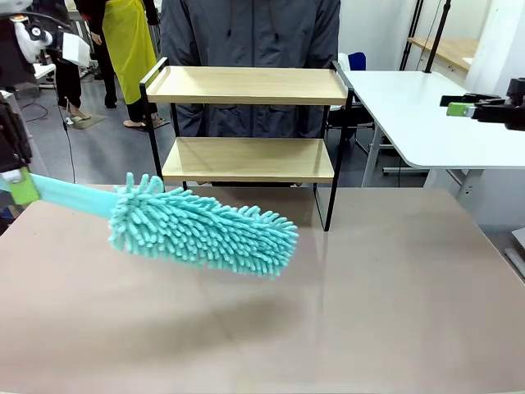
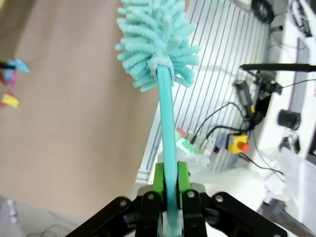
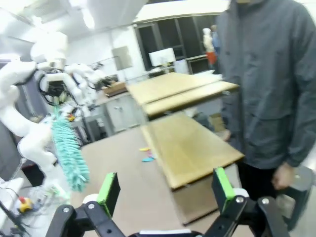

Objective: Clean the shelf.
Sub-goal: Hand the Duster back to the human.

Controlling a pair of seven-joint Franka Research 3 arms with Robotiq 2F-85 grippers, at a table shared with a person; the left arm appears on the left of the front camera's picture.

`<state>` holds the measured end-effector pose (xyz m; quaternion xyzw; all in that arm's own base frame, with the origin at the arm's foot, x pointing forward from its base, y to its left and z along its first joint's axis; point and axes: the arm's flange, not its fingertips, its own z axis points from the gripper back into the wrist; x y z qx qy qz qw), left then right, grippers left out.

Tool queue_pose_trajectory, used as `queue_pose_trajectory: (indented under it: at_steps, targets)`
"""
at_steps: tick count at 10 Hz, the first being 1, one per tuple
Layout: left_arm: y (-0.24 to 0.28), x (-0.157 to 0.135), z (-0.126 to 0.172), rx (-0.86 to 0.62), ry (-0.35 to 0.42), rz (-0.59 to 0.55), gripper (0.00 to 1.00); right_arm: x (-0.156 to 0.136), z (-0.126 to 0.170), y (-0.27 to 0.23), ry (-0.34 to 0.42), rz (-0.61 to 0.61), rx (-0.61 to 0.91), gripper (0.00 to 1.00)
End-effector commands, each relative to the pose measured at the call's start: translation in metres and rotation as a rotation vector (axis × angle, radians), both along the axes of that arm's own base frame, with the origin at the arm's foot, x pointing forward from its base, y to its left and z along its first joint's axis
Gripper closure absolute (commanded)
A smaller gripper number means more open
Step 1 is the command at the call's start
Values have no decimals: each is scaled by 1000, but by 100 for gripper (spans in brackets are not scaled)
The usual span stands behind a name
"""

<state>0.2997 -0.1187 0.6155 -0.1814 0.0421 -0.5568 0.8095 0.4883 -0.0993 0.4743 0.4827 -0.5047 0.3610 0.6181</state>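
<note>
The table (image 1: 394, 295) is seen as a wide, smooth, tan top. No writing can be read on anything. The shelf (image 1: 246, 123) is stood at the table's far edge, in front of a person in a grey jacket (image 1: 246, 33); two flat boards of light wood are held in a thin black metal frame with raised side rails. A fluffy teal duster (image 1: 205, 230), covered in soft noodle-like strands, is held over the table. Its thin, smooth handle is gripped tight by the left end effector (image 2: 170, 197). The right end effector (image 3: 165, 192) is spread wide, with nothing held between its green pads.
</note>
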Motion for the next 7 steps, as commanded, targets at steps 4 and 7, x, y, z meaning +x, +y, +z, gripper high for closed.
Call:
queue_pose_trajectory:
  at_steps: [4, 7]
  targets:
    - [-1, -2, -46, -258, -40, -169, 87, -97, -14, 68, 94, 188, 87, 0]
    - [-10, -6, -58, -258, -4, -166, 87, -88, -58, 85, 151, 203, 111, 0]
